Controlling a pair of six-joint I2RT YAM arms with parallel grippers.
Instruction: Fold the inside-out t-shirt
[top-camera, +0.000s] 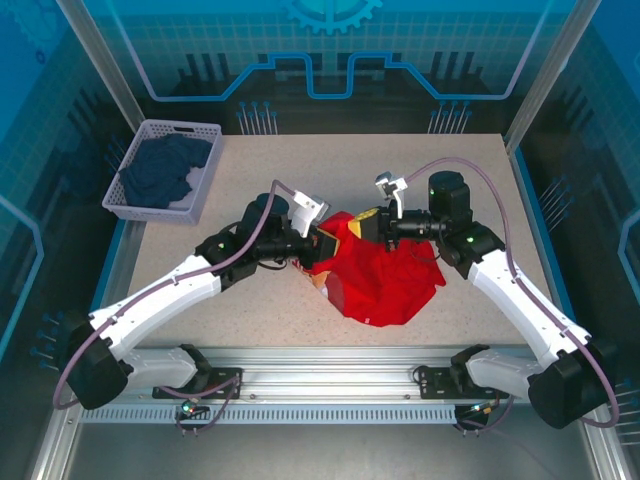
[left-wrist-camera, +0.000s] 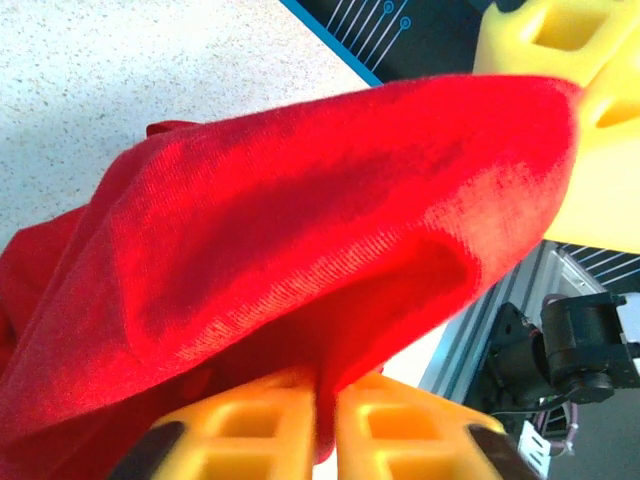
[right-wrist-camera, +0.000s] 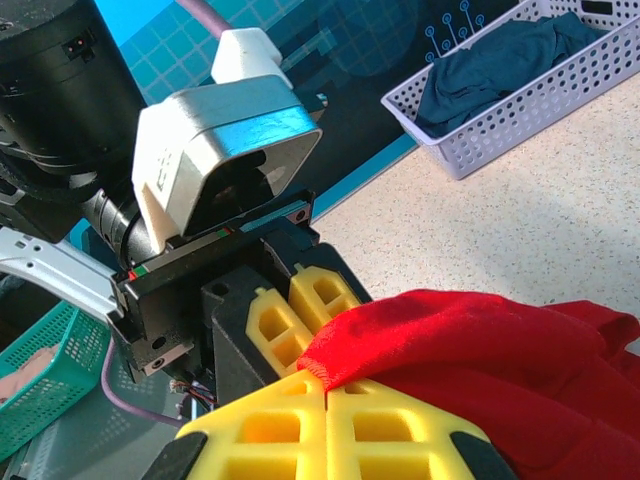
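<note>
Nearest us, the red t-shirt (top-camera: 385, 285) lies in a crumpled heap at the middle of the table (top-camera: 480, 180), a little right of centre, with its near part slumped flat on the surface. It is bunched up, with no sleeve or hem laid out straight that we can pick out.

Just beyond, along the heap's far-left edge, both arms meet over the cloth. The left fingers (left-wrist-camera: 260, 425) are closed together with a fold of red fabric pinched between them, and the cloth rises from there in a taut, tented ridge. The right fingers (right-wrist-camera: 270, 430) are likewise pressed shut on a doubled edge of the same shirt, tip to tip with the left ones and very close to them.

We judge the shirt light, soft and limp. It drapes wherever it is not held, it will sag between two grips, and it may drag on the table rather than slide cleanly. A thin pinch could slip, so we would take hold at a seam, the hem or the collar, where the cloth is thicker. We would also set the two grips well apart so the fabric spreads.

Far left, a white basket (top-camera: 125, 195) holds a dark blue garment (top-camera: 165, 170), well apart from the shirt.
</note>
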